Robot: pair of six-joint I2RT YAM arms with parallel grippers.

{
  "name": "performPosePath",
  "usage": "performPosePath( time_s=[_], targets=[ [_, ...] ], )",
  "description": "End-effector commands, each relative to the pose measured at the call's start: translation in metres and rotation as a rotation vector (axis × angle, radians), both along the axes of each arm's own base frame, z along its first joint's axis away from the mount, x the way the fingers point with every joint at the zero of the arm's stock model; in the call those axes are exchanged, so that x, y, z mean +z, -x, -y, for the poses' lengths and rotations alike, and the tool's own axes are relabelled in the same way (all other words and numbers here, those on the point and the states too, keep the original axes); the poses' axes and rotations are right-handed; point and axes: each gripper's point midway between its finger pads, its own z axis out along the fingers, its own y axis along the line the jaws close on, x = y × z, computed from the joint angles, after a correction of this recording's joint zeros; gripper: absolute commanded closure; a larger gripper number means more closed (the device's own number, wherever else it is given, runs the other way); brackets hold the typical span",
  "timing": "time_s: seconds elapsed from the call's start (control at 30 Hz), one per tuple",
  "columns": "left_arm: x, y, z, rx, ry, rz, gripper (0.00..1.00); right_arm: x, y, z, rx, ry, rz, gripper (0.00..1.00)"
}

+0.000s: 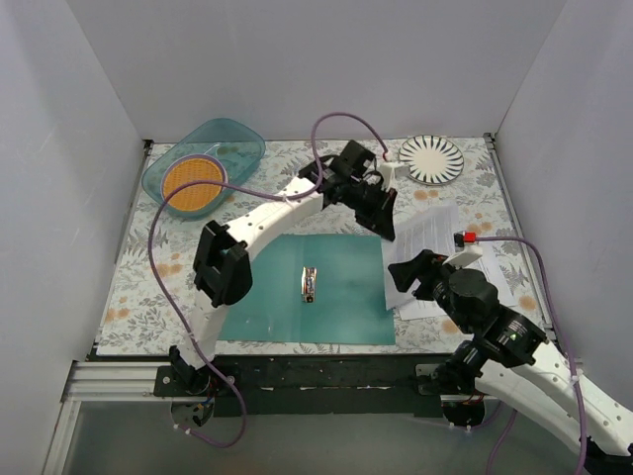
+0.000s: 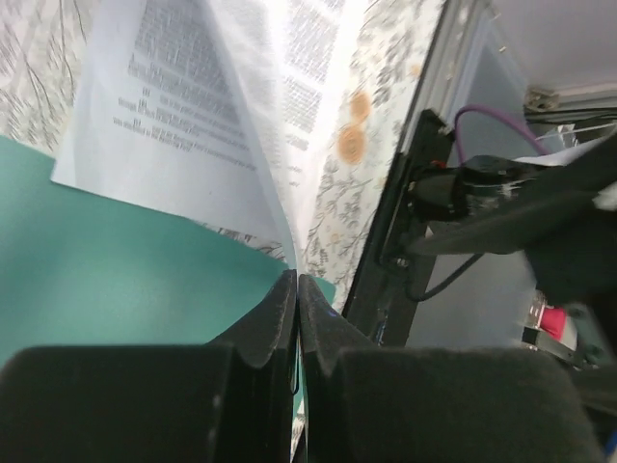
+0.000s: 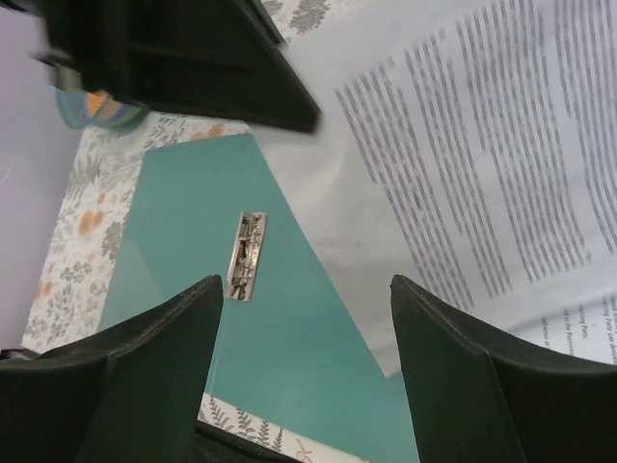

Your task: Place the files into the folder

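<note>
The files [image 1: 435,237], thin white paper sheets printed with dense black text, lie on the floral counter [image 1: 138,297] at 3 o'clock from the thin, flat teal-green folder [image 1: 267,297], overlapping its right edge. Their long axis runs roughly 12 to 6, slightly tilted. The left gripper [image 1: 384,220] is at the sheets' far-left corner, pinched shut on a lifted edge. The right gripper [image 1: 407,272] hangs over their near-left corner with its jaws spread wide and empty. The folder lies open, and its small metal clip [image 1: 310,283] points 12 to 6. The sheets likely need to travel toward 9 o'clock.
</note>
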Motion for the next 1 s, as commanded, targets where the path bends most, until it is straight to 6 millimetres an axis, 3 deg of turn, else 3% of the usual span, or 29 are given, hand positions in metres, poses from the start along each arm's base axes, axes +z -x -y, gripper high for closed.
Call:
performPosePath(
  time_s=[0.0,0.13,0.23,0.3,0.33,0.37,0.43,0.47,0.5,0.53,0.6,0.67,0.7,0.77,0.9,0.97],
  targets=[
    [0.145,0.008,-0.04,0.018,0.188,0.249,1.0,0.026,0.002,-0.021,0.123,-0.053,0.109,0.21],
    [0.192,0.012,-0.076,0.06,0.253,0.325,1.0,0.045,0.004,-0.038,0.197,-0.127,0.173,0.21],
    [0.226,0.02,-0.111,0.113,0.343,0.39,1.0,0.042,0.004,-0.049,0.234,-0.142,0.181,0.18],
    [0.222,0.025,-0.126,0.138,0.363,0.398,1.0,0.041,0.001,-0.058,0.249,-0.185,0.189,0.13],
    [0.233,0.034,-0.135,0.143,0.375,0.418,1.0,0.041,0.0,-0.066,0.271,-0.211,0.185,0.12],
    [0.232,0.036,-0.138,0.152,0.362,0.409,1.0,0.059,-0.003,-0.073,0.277,-0.293,0.231,0.11],
    [0.227,0.043,-0.15,0.178,0.346,0.399,1.0,0.058,-0.004,-0.084,0.312,-0.359,0.244,0.08],
    [0.228,0.045,-0.154,0.191,0.347,0.411,1.0,0.083,-0.007,-0.084,0.312,-0.446,0.321,0.07],
    [0.228,0.042,-0.159,0.229,0.338,0.431,1.0,0.089,-0.008,-0.086,0.321,-0.5,0.333,0.06],
    [0.23,0.043,-0.163,0.246,0.339,0.442,1.0,0.08,-0.006,-0.092,0.362,-0.517,0.311,0.06],
    [0.242,0.046,-0.173,0.275,0.349,0.489,1.0,0.103,-0.01,-0.087,0.385,-0.639,0.365,0.05],
    [0.252,0.05,-0.178,0.283,0.351,0.508,1.0,0.097,-0.016,-0.087,0.419,-0.694,0.353,0.05],
    [0.253,0.051,-0.18,0.286,0.346,0.509,1.0,0.121,-0.009,-0.08,0.453,-0.781,0.441,0.05],
    [0.256,0.052,-0.183,0.293,0.334,0.516,1.0,0.104,-0.017,-0.08,0.457,-0.881,0.336,0.05],
    [0.26,0.049,-0.186,0.314,0.33,0.531,1.0,0.117,-0.018,-0.082,0.529,-1.055,0.341,0.01],
    [0.261,0.049,-0.185,0.313,0.331,0.532,1.0,0.11,-0.023,-0.089,0.56,-1.112,0.286,0.01]
  ],
)
